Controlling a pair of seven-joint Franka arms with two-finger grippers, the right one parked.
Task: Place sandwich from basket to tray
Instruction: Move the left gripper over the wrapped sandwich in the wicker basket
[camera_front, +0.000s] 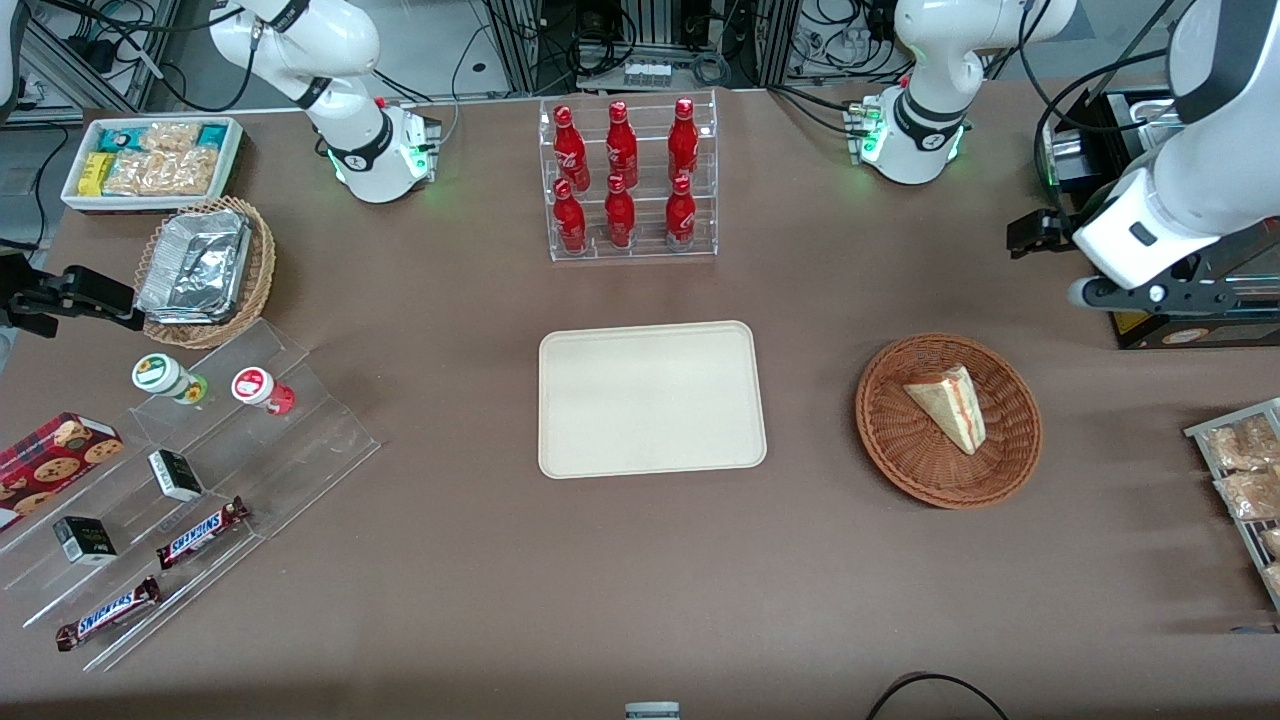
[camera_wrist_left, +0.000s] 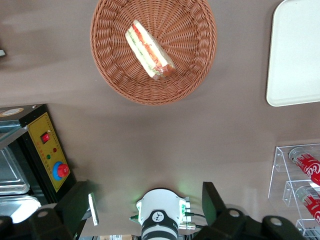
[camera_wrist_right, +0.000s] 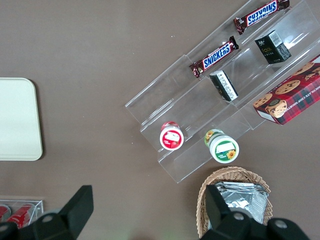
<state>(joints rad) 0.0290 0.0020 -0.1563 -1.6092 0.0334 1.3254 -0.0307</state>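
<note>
Sandwich (camera_front: 948, 407) lies in the basket (camera_front: 948, 480), tipped on its side with the filling layers along one long edge, and nothing is gripping it. I take the basket as my landmark: the tray (camera_front: 651, 398) sits beside it toward the parked arm's end of the table, bare, with brown tabletop between them. My gripper (camera_wrist_left: 147, 207) hangs well above the table, farther from the front camera than the basket, its fingers (camera_wrist_left: 212, 200) spread wide apart and holding nothing.

I judge the reach has not begun. What worries me is the wedge's shape: if I close across the slanted faces instead of the flat bread sides, it may squirt out or squash, and the filling could slide loose. The basket's raised woven wall may also catch a fingertip on a shallow approach and drag the basket along.

In the front view the arm covers most of the gripper, so I rely on the wrist view for it. I cannot tell whether the sandwich is wrapped.
</note>
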